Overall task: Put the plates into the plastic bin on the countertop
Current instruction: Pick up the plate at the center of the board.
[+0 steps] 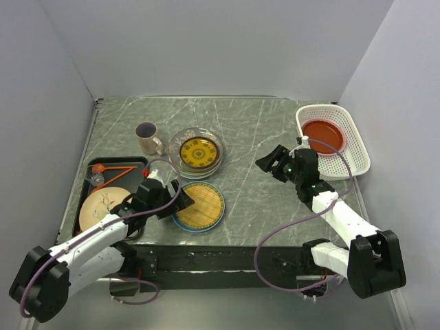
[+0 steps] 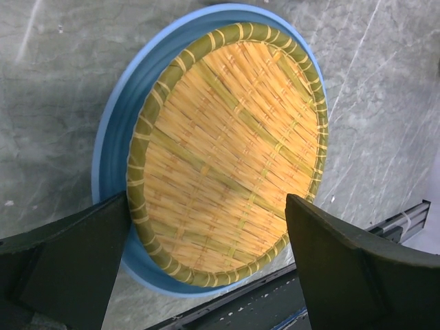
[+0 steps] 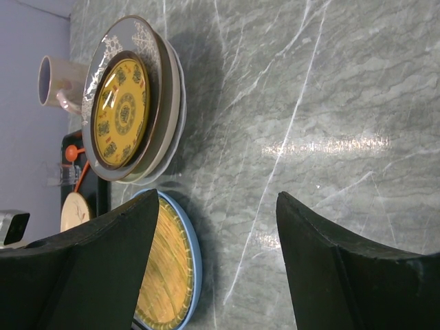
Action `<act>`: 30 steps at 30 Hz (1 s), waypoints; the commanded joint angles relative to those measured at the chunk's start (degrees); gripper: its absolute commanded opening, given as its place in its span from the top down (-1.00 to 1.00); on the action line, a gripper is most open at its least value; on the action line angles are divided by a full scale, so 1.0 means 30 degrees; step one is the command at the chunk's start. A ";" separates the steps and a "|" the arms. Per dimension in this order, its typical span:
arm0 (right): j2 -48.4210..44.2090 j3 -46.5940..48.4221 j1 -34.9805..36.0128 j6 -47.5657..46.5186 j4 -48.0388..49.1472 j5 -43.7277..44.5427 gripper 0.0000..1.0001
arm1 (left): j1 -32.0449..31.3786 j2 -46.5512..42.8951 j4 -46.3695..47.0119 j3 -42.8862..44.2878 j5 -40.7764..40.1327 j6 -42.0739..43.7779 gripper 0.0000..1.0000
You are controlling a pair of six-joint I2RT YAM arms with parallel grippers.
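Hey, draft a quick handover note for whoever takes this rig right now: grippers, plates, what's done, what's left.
Left gripper: open, fingers either side of the near edge of the round blue plate holding a woven straw disc; not closed on it.
Right gripper: open, empty, over the grey-green veined countertop.
Done: round red plate in the white lattice plastic bin.
Left: the blue plate, the stack topped by a yellow-patterned plate, the beige plate on the black tray.

Left pincer [image 1: 172,201] low and right pincer [image 1: 269,159] raised, both with jaws wide apart.
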 commanded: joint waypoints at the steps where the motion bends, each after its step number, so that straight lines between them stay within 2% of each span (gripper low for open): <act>1: 0.0144 -0.0116 0.0151 0.0128 0.0718 -0.0191 -0.53 | -0.0016 0.0301 0.1094 -0.0517 0.0398 -0.0091 -0.94; 11: 0.0057 -0.0410 0.0151 0.0276 0.1040 -0.0892 -0.53 | -0.0016 0.0594 0.2412 -0.1279 0.0692 -0.0120 -0.82; 18: -0.0003 -0.0614 0.0151 0.0304 0.1421 -0.1918 -0.54 | -0.0016 0.1092 0.3146 -0.1367 0.1014 -0.0032 -0.58; 19: -0.0002 -0.0615 0.0151 0.0304 0.1451 -0.2064 -0.53 | -0.0016 0.1122 0.3175 -0.1367 0.1043 -0.0003 -0.51; 20: 0.0056 -0.0673 0.0151 0.0333 0.1480 -0.2124 -0.54 | -0.0016 0.1093 0.3146 -0.1338 0.1102 0.0026 -0.31; 23: 0.0144 -0.0761 0.0151 0.0334 0.1568 -0.2270 -0.54 | -0.0016 0.0801 0.2913 -0.1280 0.1160 0.0114 -0.02; 24: 0.0144 -0.0790 0.0151 0.0334 0.1568 -0.2300 -0.54 | -0.0016 0.0568 0.2796 -0.1192 0.1161 0.0172 0.19; 26: 0.0086 -0.0819 0.0151 0.0304 0.1539 -0.2300 -0.54 | -0.0016 0.0274 0.2214 -0.1075 0.1102 0.0231 0.43; 27: 0.0028 -0.0849 0.0180 0.0304 0.1539 -0.2300 -0.54 | -0.0016 -0.0018 0.2064 -0.0958 0.1044 0.0231 0.63; 29: 0.0028 -0.0849 0.0151 0.0275 0.1510 -0.2271 -0.54 | -0.0016 -0.0312 0.1597 -0.0870 0.0869 0.0260 0.88; 30: 0.0027 -0.0849 0.0151 0.0275 0.1539 -0.2329 -0.54 | -0.0016 -0.0575 0.1448 -0.0724 0.0839 0.0232 0.95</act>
